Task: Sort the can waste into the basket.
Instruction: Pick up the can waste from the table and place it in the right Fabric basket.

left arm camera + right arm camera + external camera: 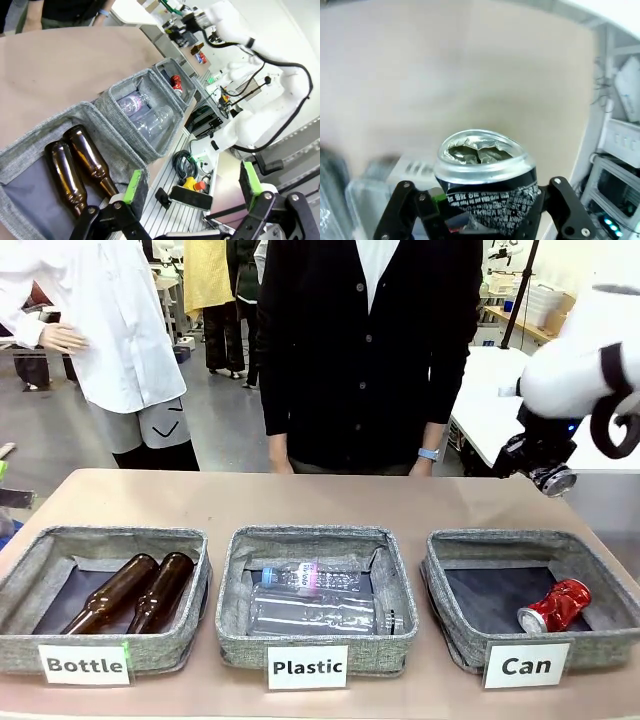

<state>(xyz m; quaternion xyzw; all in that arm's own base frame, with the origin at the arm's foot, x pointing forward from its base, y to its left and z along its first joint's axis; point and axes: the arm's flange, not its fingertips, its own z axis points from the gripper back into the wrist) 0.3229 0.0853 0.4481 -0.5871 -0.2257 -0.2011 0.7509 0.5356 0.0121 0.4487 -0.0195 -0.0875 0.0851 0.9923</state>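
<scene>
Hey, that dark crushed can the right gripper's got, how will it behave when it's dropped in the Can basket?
The dark can looks crumpled at its top, so it is probably light and thin-walled. Its dented sides should keep it from rolling far, much as the red can lies on its side in the Can basket. Shiny metal may slip between the pads.

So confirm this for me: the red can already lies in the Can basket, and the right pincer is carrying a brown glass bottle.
Not quite. The red can does lie in the Can basket, but the right pincer holds the dark crushed can, not a bottle; the right wrist view shows it. The brown bottles lie in the Bottle basket.
</scene>
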